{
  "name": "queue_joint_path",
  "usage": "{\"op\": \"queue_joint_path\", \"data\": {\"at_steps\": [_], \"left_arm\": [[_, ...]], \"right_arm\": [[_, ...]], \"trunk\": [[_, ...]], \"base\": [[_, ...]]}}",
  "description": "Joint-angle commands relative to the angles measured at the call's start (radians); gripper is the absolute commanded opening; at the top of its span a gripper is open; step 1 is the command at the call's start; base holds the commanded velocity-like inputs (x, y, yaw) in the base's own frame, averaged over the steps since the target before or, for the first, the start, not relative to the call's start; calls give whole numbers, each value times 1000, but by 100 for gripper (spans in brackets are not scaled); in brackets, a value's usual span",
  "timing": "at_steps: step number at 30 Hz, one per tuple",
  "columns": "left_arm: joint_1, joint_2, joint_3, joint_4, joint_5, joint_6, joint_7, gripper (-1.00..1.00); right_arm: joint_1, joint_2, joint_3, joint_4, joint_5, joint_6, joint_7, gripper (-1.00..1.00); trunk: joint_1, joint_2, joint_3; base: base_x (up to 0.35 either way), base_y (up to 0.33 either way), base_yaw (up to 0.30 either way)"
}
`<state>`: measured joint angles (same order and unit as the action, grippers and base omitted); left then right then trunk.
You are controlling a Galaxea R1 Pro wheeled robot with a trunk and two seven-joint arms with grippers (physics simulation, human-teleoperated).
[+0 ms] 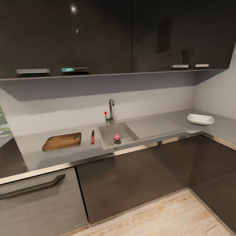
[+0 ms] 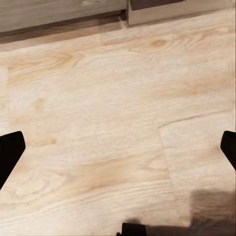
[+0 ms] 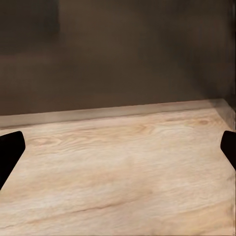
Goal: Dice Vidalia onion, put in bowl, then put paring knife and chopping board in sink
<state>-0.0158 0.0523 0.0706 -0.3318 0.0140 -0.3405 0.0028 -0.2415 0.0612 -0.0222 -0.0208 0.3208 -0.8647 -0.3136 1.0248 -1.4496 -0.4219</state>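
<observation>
A pink Vidalia onion [image 1: 116, 137] sits by the drain in the sink [image 1: 108, 137] at the worktop's [image 1: 64, 154] front edge. The paring knife [image 1: 92, 137] lies between sink and chopping board [image 1: 62, 141]; the bowl [image 1: 200, 119] rests near the right corner. Left gripper [image 2: 118, 147] and right gripper [image 3: 118, 150] hang spread wide over the wooden floor [image 2: 118, 98], holding nothing.
</observation>
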Motion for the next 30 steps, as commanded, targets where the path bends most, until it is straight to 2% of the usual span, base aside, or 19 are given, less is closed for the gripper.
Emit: {"op": "queue_joint_path", "data": {"at_steps": [1,25,30], "left_arm": [[-1,0,2,0,1,-3,0,100],[0,0,2,0,1,-3,0,100],[-1,0,2,0,1,-3,0,100]], "right_arm": [[-1,0,-2,1,11,0,-9,100],[-1,0,-2,1,11,0,-9,100],[-1,0,-2,1,11,0,-9,100]], "trunk": [[0,0,0],[0,0,28],[0,0,34]], "base": [[155,-176,-199],[22,-21,-199],[161,0,-199]]}}
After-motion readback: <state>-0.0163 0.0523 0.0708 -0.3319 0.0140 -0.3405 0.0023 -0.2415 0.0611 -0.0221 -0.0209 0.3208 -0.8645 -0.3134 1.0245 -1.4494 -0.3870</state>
